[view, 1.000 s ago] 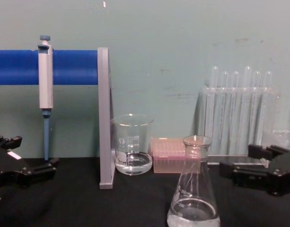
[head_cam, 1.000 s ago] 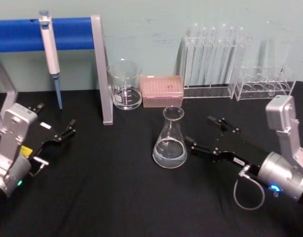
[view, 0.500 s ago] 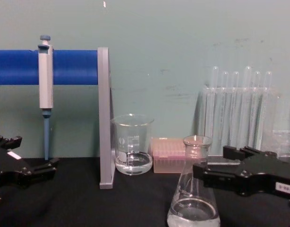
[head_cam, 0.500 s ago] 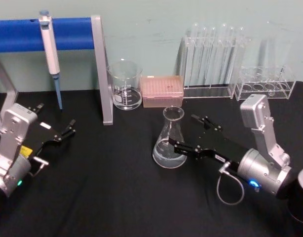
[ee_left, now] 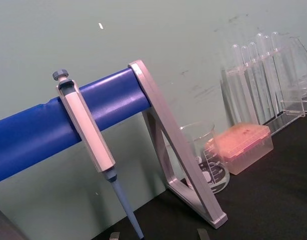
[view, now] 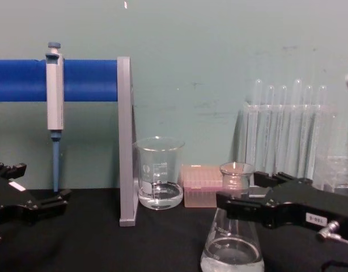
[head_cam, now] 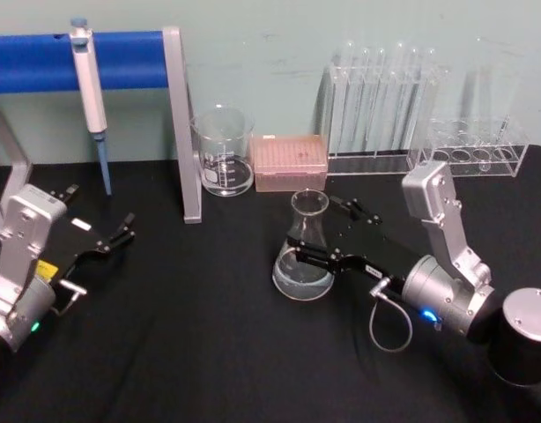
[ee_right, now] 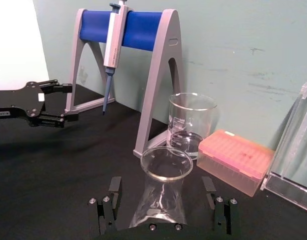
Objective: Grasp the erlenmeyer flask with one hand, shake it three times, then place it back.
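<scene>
The erlenmeyer flask [head_cam: 303, 256] stands upright on the black table with a little clear liquid in its base. My right gripper [head_cam: 322, 233] is open around it, one finger in front of the neck and one behind. In the right wrist view the flask [ee_right: 162, 197] sits between the two fingers [ee_right: 111, 202] with a gap on each side. From the chest view the right gripper [view: 237, 190] crosses the flask [view: 233, 249] just below its neck. My left gripper [head_cam: 100, 206] rests open at the table's left, away from the flask.
A blue pipette stand [head_cam: 178, 123] with a hanging pipette [head_cam: 90, 88] is at the back left. Behind the flask stand a glass beaker [head_cam: 224, 152], a pink tip box [head_cam: 290, 162] and clear test tube racks [head_cam: 381, 110].
My right gripper has slid left across the table until its open fingers straddle the flask. The flask and the left arm have stayed put.
</scene>
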